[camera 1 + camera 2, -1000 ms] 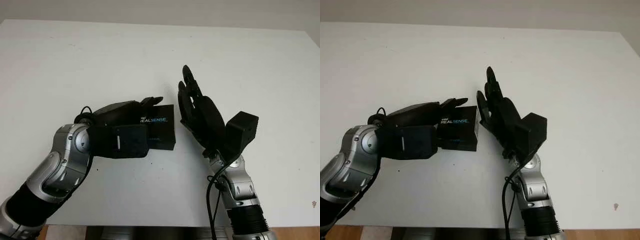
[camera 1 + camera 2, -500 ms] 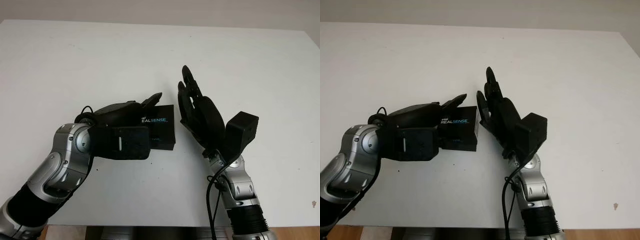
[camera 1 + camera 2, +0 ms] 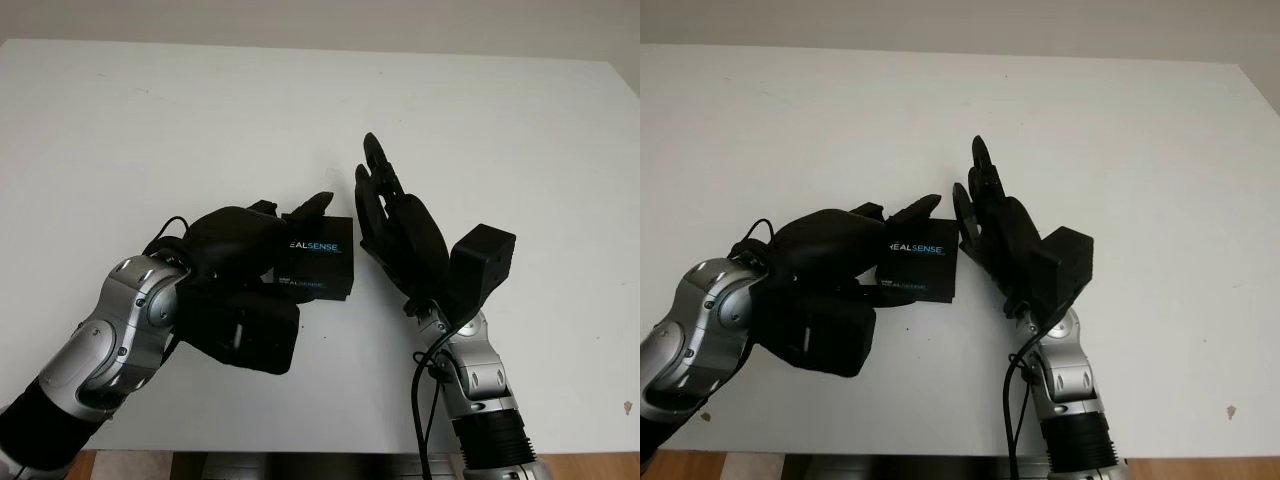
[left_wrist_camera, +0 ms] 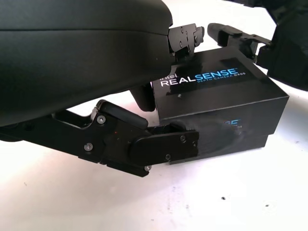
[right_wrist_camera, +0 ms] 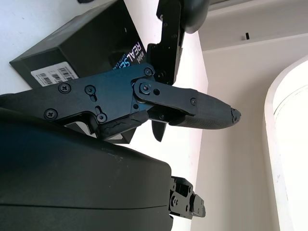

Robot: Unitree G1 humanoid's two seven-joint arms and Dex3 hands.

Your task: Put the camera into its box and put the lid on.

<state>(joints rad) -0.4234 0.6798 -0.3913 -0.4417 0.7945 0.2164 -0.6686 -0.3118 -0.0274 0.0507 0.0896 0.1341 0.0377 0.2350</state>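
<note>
Left hand (image 3: 262, 235) clamps the lidded box (image 3: 318, 268); right hand (image 3: 395, 225) open beside it; contents hidden

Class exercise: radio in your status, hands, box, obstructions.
Left hand gripping the box, lid on. Right hand open, beside the box. Nothing in the way.

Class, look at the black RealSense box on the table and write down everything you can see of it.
The RealSense box is a small, black, rectangular carton, cardboard by its look, lying on the white table with its lid on. The lid carries white and blue "REALSENSE" lettering; a white barcode label sits on one side. The left hand is closed around it, one of its fingers pressed along a side wall and another over the top edge. The right hand stands upright beside it, open, not plainly touching.
</note>
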